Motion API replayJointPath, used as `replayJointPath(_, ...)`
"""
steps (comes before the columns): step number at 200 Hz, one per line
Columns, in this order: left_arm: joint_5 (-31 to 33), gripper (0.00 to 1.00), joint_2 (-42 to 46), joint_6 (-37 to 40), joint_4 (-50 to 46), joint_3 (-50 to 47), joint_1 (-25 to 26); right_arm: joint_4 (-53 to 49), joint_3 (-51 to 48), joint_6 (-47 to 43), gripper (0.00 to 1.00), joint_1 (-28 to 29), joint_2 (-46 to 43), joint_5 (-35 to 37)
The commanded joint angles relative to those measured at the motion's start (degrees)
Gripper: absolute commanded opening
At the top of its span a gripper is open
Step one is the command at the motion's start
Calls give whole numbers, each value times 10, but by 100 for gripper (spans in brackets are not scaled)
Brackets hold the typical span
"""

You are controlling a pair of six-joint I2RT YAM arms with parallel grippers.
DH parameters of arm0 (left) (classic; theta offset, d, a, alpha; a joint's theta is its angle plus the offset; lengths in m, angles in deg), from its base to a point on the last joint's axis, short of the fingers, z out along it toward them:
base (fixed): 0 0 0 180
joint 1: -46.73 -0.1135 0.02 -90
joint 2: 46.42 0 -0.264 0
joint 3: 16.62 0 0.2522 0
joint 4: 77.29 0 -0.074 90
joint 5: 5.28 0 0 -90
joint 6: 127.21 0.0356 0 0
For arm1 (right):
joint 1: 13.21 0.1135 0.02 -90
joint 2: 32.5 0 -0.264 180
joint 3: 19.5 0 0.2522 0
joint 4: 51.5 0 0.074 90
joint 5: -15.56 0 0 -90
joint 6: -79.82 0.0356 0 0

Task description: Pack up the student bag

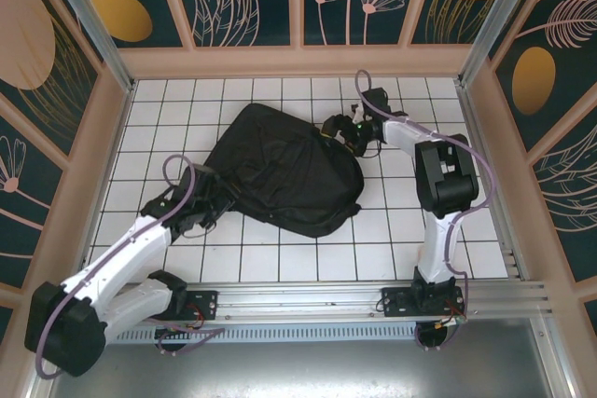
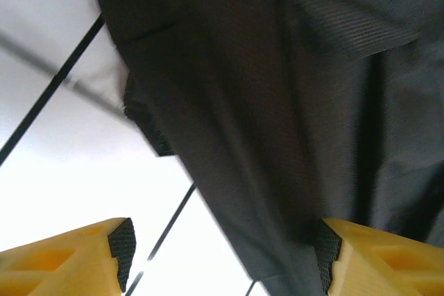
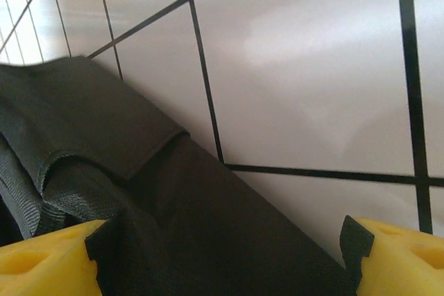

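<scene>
**Position.** The student bag [image 1: 280,170] lies flat near the middle of the tiled table [image 1: 410,249], slightly closer to the far edge than to the near one. Its long axis runs diagonally toward the near right.

**Grippers.** The left gripper [image 1: 207,204] sits at the bag's near-left edge. In the left wrist view its yellow fingers [image 2: 76,258] stand wide apart. Black fabric crosses the gap and lies against the right-hand pad only. The right gripper [image 1: 345,132] sits at the bag's far-right edge. Its fingers [image 3: 399,258] are likewise spread, with fabric and a webbing strap [image 3: 31,192] between them and nothing clamped.

**Hazards, as we judge them.**
- Thin pinch: the left jaws cover only a hem. Closing here may catch a single layer, which could slip free under a pull.
- Wrong layer: the right jaws may close on the strap instead of the panel, so a lift would raise the strap and leave the bag shut.
- Dragging: the soft bag rests on smooth tile. If one side pulls unevenly, the whole bag may slide toward a table edge.
- Pad contact: the right pads are fairly low over the tile, so a low approach may scrape it.

**Count.** One bag, two grippers, two fingers on each.
</scene>
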Motion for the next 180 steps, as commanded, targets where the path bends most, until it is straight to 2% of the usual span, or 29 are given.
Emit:
replayJointPath(1, 22, 70, -31, 79, 71, 64, -27, 45, -51, 25, 86, 27, -45, -50)
replayJointPath(27, -4, 70, -87, 117, 100, 106, -56, 88, -131, 45, 86, 46, -91, -53)
replayJointPath(62, -45, 70, -152, 155, 125, 144, -64, 163, -238, 99, 86, 77, -174, -54)
replayJointPath(74, -53, 71, -158, 162, 114, 154, -67, 149, -251, 94, 86, 86, -198, -30)
replayJointPath(119, 9, 72, -83, 178, 15, 152, -73, -29, -210, 17, 85, 84, -273, 188)
replayJointPath(136, 16, 73, -50, 171, -21, 143, -74, -63, -186, 1, 83, 97, -294, 222)
replayJointPath(158, 30, 74, -7, 169, -49, 136, -77, -105, -133, -29, 80, 148, -301, 246)
replayJointPath(180, 55, 74, 15, 173, -69, 137, -95, -131, -66, -93, 78, 260, -280, 282)
